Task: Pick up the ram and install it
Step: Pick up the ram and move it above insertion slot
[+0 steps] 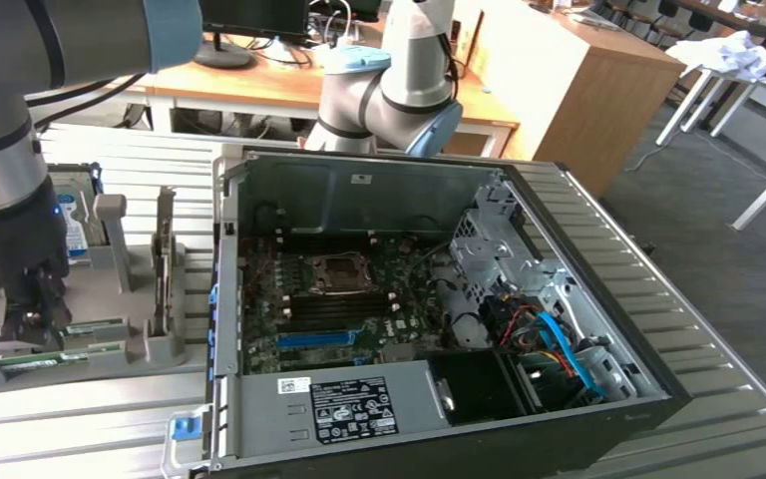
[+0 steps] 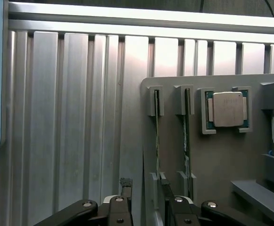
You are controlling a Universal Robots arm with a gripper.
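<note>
Over the grey holder (image 2: 221, 160) on the worktop (image 2: 80, 117), I hold the pincer (image 2: 145, 188) open astride the ram (image 2: 157, 132), stood on edge in its slot so both faces offer grip.

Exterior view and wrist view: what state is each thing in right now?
Computer case: lying open, side cover off.
Ram: standing on edge in the grey holder, not gripped.
Gripper: open, straddling the ram.
Processor chip: sitting in its holder pocket.
</note>
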